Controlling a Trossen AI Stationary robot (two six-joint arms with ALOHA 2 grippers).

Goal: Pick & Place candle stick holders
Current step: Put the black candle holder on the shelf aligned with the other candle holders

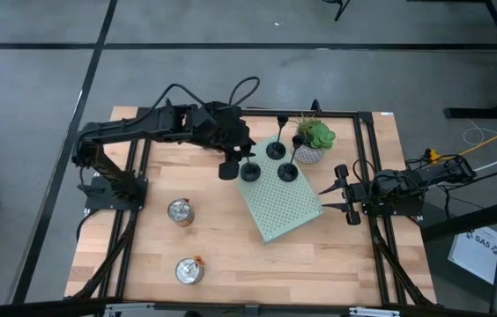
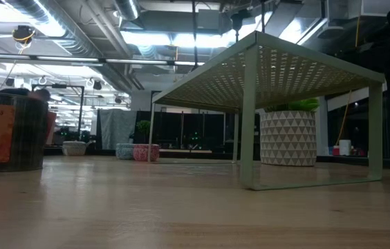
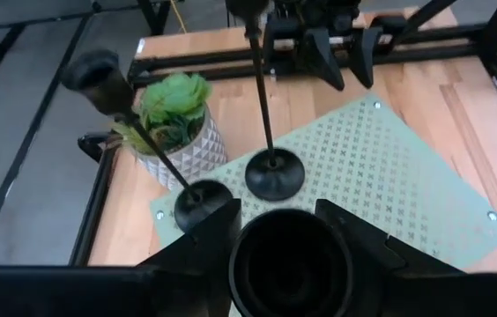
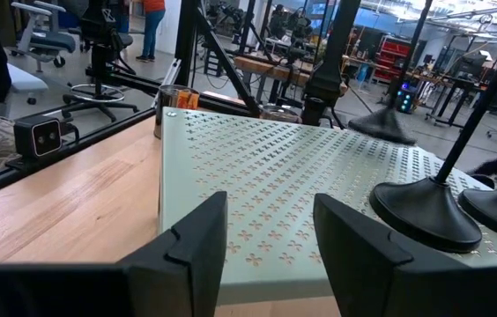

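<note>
Two matte-black candle stick holders stand with their round bases [image 3: 274, 174] [image 3: 201, 202] on the pale green perforated shelf [image 1: 284, 207], stems upright. A third holder [image 1: 248, 172] is at the shelf's left corner, and my left gripper [image 1: 231, 167] is shut on its top. My right gripper [image 1: 335, 198] waits open near the table's right side. In its wrist view it [image 4: 266, 238] faces the shelf's edge with nothing between the fingers. My left gripper has the third holder's hollow cup-shaped top [image 3: 291, 255] between its two fingers [image 3: 197, 242], one on each side. The fingers slant downward from the table's left. The cup hides stem and base in the wrist view. I cannot tell whether the base [image 1: 248, 172] rests on the shelf.
A potted plant [image 1: 315, 141] in a white patterned pot [image 2: 288, 137] stands behind the shelf's far corner. Two shiny silver tins [image 1: 181, 211] [image 1: 189, 270] sit on the wood at the near left. Black frame rails [image 1: 134, 202] run along the table's sides.
</note>
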